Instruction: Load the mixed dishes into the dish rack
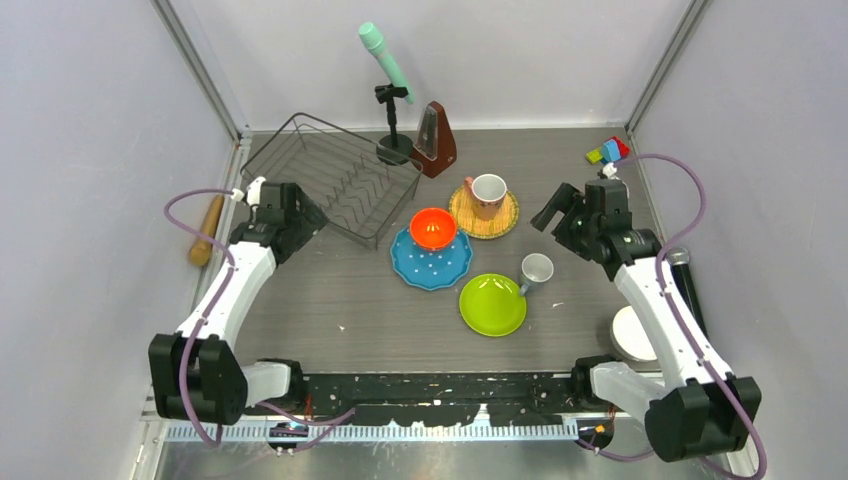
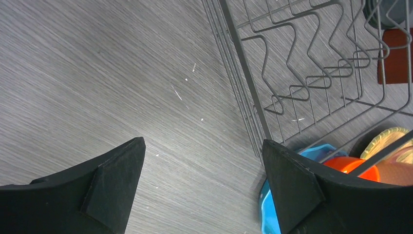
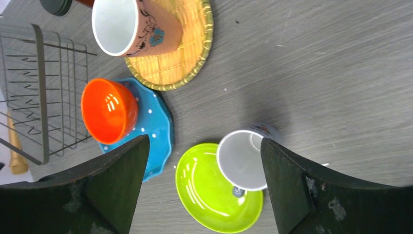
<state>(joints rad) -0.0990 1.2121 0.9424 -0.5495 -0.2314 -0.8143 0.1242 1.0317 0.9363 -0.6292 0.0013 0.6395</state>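
Observation:
The dark wire dish rack [image 1: 335, 175] stands at the back left with nothing in it. The orange bowl [image 1: 433, 228] sits on the blue dotted plate [image 1: 431, 262]. The pinkish-tan mug [image 1: 488, 192] stands on the yellow woven-look plate [image 1: 485, 215]. The small grey mug [image 1: 536, 270] rests against the edge of the lime-green plate [image 1: 492, 304]. The white bowl [image 1: 630, 335] is partly hidden behind the right arm. My left gripper [image 1: 305, 215] is open and empty beside the rack's near corner [image 2: 243, 73]. My right gripper [image 1: 552, 208] is open and empty above the grey mug [image 3: 241, 161] and green plate [image 3: 209, 190].
A black microphone stand [image 1: 393, 110] and the brown metronome [image 1: 437, 140] stand behind the rack and dishes. A wooden rolling pin [image 1: 207, 230] lies by the left wall. Coloured blocks [image 1: 608, 150] sit in the back right corner.

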